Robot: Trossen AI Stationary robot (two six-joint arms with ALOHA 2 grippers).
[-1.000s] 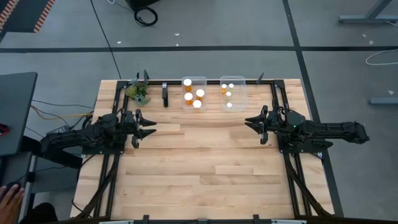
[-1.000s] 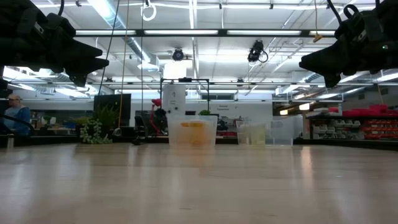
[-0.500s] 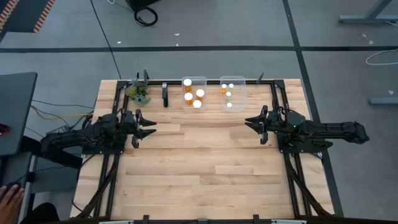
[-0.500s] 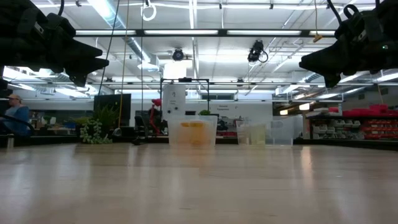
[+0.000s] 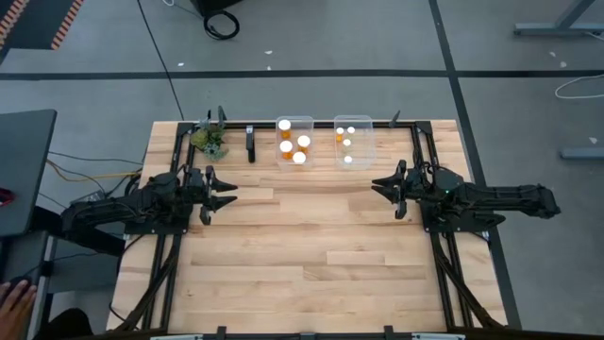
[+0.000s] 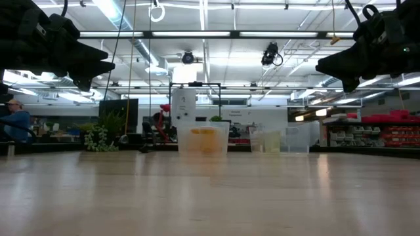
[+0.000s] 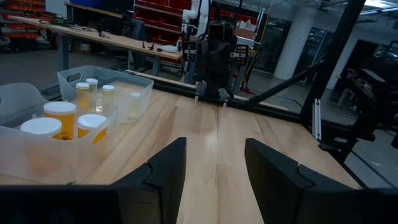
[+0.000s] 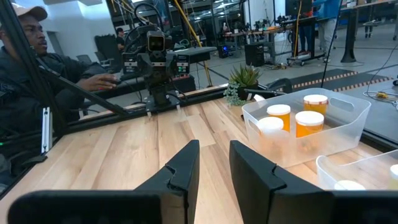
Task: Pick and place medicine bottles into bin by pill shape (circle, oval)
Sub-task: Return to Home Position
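Observation:
Every medicine bottle in view stands inside one of two clear bins at the table's far middle. The left bin point(image 5: 294, 140) holds several wider orange bottles with white caps point(image 7: 60, 117). The right bin point(image 5: 353, 141) holds slimmer ones point(image 7: 92, 87). My left gripper point(image 5: 231, 195) hangs level above the table's left side, open, with nothing between its fingers point(image 7: 216, 146). My right gripper point(image 5: 375, 185) hangs level above the right side, its fingers point(image 8: 214, 146) drawn close together and holding nothing. Both point toward the table's middle.
A small potted plant point(image 5: 209, 140) and a dark upright piece point(image 5: 250, 144) stand left of the bins at the far edge. Black frame rails point(image 5: 420, 161) run along both table sides. A person point(image 8: 25, 56) sits beyond the left edge, and a hand point(image 5: 14, 300) shows at the near left.

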